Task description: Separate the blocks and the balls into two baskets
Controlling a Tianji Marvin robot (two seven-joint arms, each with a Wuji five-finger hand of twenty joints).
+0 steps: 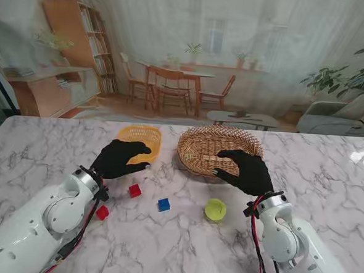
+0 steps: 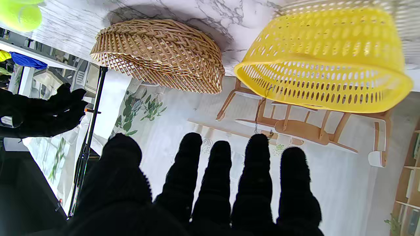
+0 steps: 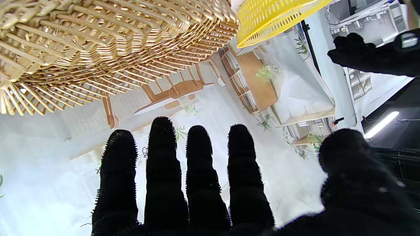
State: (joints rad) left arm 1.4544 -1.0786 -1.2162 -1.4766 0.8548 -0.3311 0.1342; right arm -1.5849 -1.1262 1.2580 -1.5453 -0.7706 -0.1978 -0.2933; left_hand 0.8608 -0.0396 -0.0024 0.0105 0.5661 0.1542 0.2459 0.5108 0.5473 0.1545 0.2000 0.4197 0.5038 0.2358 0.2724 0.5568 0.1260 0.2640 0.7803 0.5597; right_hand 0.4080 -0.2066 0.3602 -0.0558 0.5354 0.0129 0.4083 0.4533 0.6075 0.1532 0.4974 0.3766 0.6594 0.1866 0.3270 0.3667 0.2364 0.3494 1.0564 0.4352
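Three small blocks lay on the marble table [image 1: 39,146]. One red block [image 1: 135,190] sat near the middle, with a blue block [image 1: 163,204] just beside it at about four o'clock. A second red block [image 1: 102,212] lay at about eight o'clock from the first, close to the left arm. A yellow-green ball [image 1: 215,209] sat well apart from the blue block at three o'clock.

Farther from me stood two baskets. The yellow basket [image 1: 140,137] was at twelve o'clock from the first red block. The wicker basket [image 1: 213,149] stood just beside it at three o'clock. Both looked empty, though I could not see all the way in.

The left robot hand [image 1: 120,159] hung by the yellow basket, fingers apart, holding nothing. The right robot hand [image 1: 245,170] hung at the wicker basket's near rim, fingers also spread and holding nothing.
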